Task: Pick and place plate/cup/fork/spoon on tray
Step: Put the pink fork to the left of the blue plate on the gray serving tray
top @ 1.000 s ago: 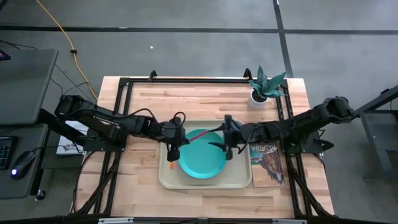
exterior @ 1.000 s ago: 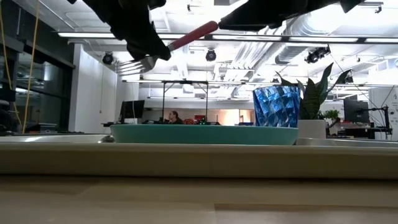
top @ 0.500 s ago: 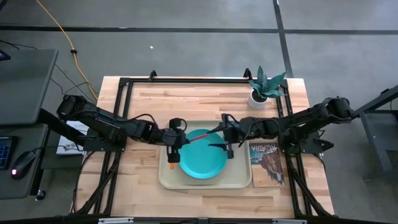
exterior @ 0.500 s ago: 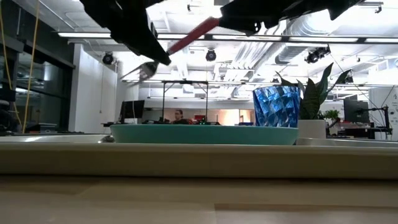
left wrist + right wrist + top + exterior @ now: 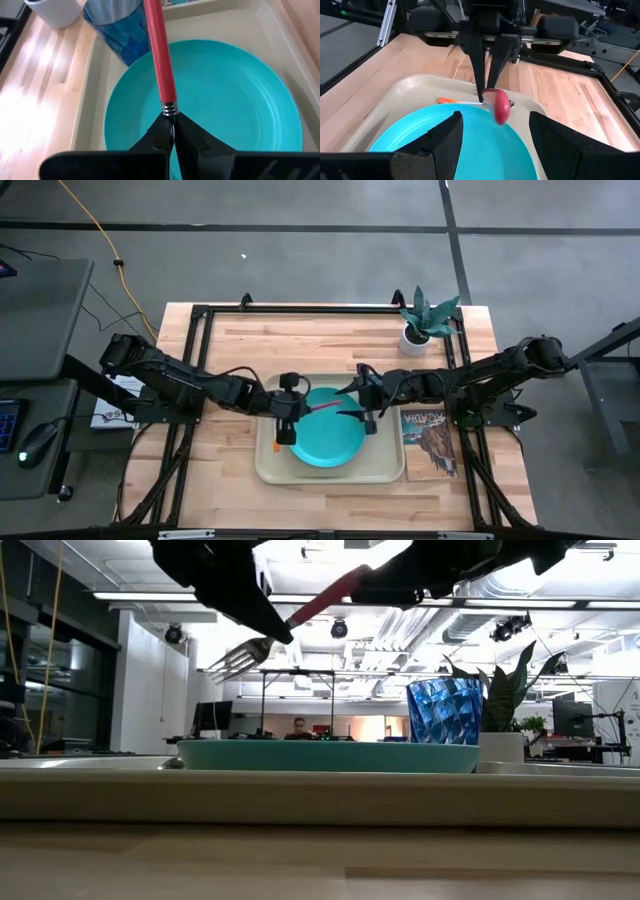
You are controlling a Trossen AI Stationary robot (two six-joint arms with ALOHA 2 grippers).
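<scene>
Fork point(image 5: 161, 60) is pinched at its neck by the left gripper point(image 5: 172, 132), above the plate point(image 5: 325, 430). Right gripper point(image 5: 492, 130) is held spread nearby; the spoon point(image 5: 275, 447) apparently lies on the tray point(image 5: 390, 470).

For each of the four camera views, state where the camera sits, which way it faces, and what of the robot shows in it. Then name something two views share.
High: overhead, looking straight down; both arms, tray.
Low: table height, looking across; arms overhead, cup, plate.
Left wrist: along the left gripper, shut on the fork.
Right wrist: between the open right gripper fingers toward the left arm.
Shared: the fork shows in both wrist views.
</scene>
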